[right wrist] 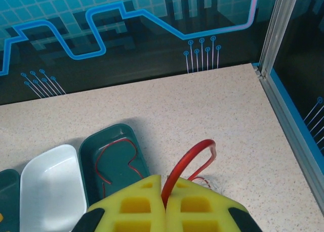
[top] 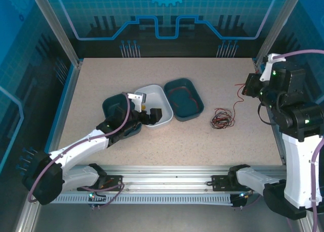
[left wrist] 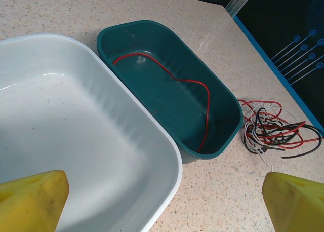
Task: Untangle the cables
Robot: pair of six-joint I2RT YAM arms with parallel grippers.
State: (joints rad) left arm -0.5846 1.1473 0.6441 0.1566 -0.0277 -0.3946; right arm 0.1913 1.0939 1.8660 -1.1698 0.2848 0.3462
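Our right gripper pinches a red wire, our left gripper gapes empty, and we think the light, floppy cables are best grabbed by loose ends.

Table: speckled beige stone-look tabletop, flat, matte, blue edging at sides.
Back wall: dark panel w/ bright blue circuit-line print; gear motif top centre.
Side walls: translucent blue panels, L & R.
Frame: silver aluminium corner posts; slotted aluminium rail along near edge.
Light: even, prob. from overhead, though that is hard to tell; soft sheen on panels.
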